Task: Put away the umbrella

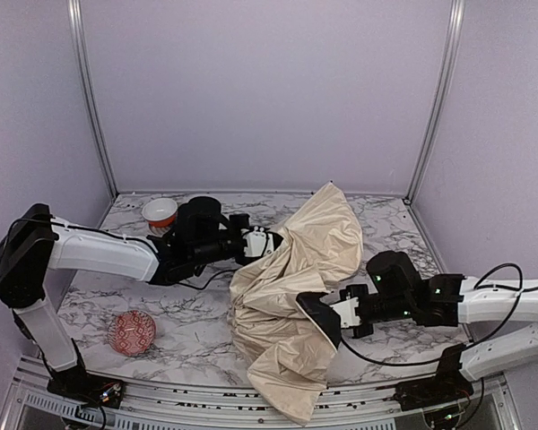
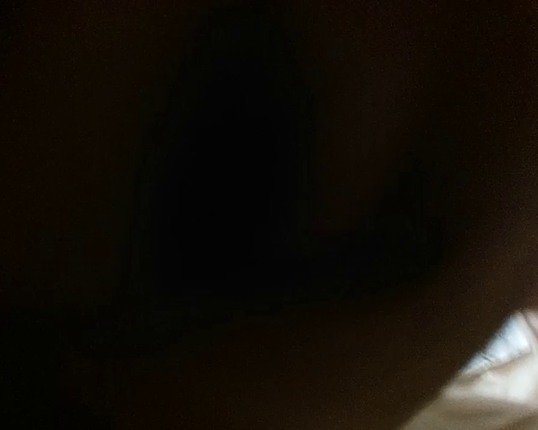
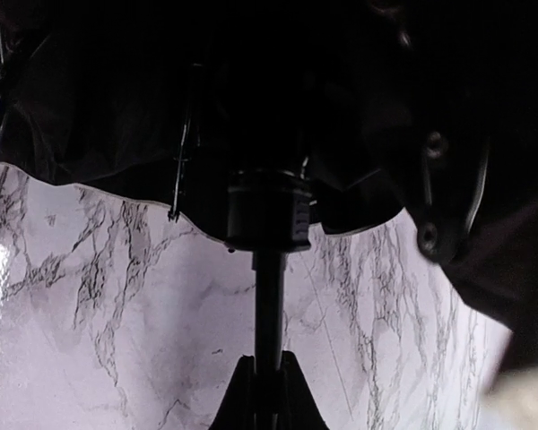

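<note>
The umbrella point(image 1: 309, 246) lies half collapsed across the middle of the marble table point(image 1: 403, 233), its cream-beige fabric bunched and spilling over the near edge. My right gripper point(image 1: 316, 312) reaches in from the right under the fabric. In the right wrist view it point(image 3: 269, 365) is shut on the thin black shaft point(image 3: 268, 287), just below the black runner point(image 3: 267, 210). My left gripper point(image 1: 267, 242) comes from the left with its fingertips buried in the fabric's upper edge. The left wrist view is almost black, with only a sliver of cream fabric point(image 2: 511, 390), and what the left fingers touch is hidden.
A red patterned bowl point(image 1: 131, 332) sits near the front left. A small red and white bowl point(image 1: 160, 212) stands at the back left, behind the left arm. Lilac walls with metal posts close the back and sides.
</note>
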Available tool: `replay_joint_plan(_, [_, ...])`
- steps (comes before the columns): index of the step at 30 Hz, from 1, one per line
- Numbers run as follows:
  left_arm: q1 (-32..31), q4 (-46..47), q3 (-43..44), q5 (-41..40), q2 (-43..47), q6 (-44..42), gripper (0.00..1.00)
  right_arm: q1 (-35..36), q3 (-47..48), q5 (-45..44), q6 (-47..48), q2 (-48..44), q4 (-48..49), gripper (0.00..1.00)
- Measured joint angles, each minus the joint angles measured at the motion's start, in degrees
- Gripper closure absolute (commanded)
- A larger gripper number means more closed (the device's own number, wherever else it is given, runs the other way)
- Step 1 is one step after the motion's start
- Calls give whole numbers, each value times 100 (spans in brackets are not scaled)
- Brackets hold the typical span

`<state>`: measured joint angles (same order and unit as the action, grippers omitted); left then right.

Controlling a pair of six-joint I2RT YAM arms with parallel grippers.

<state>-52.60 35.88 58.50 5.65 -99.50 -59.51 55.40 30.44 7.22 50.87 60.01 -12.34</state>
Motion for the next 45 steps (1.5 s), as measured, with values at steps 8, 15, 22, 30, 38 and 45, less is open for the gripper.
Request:
replay_joint_plan(8, [4,234,-90,-111,-24,-286,100,24,68,245,-55,199,55,100])
replay_joint_plan(15, [-17,743,-501,-417,-756,-289,100,350,-417,317,-184,201,-210,100])
replay_joint_plan(22, [-22,1333,-625,-833,-1543,-83,48,402,-822,387,-326,83,-328,100])
replay_joint_plan(30, [144,1189,-662,-1410,-1550,555,1,411,-820,391,-479,85,-282,100])
replay_joint_plan(38, [1115,774,-555,-2441,-887,1886,1,575,-822,894,-66,205,-420,100])
replay_joint_plan(45, [699,-361,-487,-1982,374,2380,13,409,-798,1025,35,295,-417,100])
